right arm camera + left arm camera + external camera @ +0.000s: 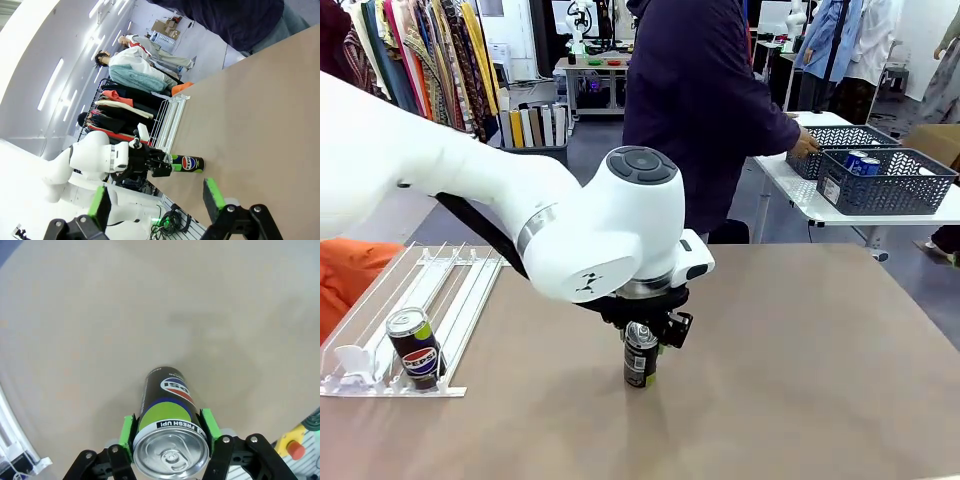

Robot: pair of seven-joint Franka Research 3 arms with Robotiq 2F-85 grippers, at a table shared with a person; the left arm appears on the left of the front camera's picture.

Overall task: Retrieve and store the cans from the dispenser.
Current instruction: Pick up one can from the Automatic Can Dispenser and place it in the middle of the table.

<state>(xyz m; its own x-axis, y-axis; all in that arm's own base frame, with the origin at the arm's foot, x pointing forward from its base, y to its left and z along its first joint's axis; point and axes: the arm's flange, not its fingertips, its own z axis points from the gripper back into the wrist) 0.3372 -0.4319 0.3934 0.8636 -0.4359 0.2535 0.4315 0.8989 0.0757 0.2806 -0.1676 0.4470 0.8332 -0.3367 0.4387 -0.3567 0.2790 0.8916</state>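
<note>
Front view: fixed, robot's side, faces across table (820, 380); upright can (640, 362) at mid-distance. Left wrist view: directly above the can, looking down, very close. Right wrist view: rolled sideways, well off from the can; all three share it.

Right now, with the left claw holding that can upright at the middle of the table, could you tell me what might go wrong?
1. The left claw grips the held can only near its top, so it could tilt or topple on release.
2. The person's hand is at the far mesh basket; storing there now might cause a collision.
</note>
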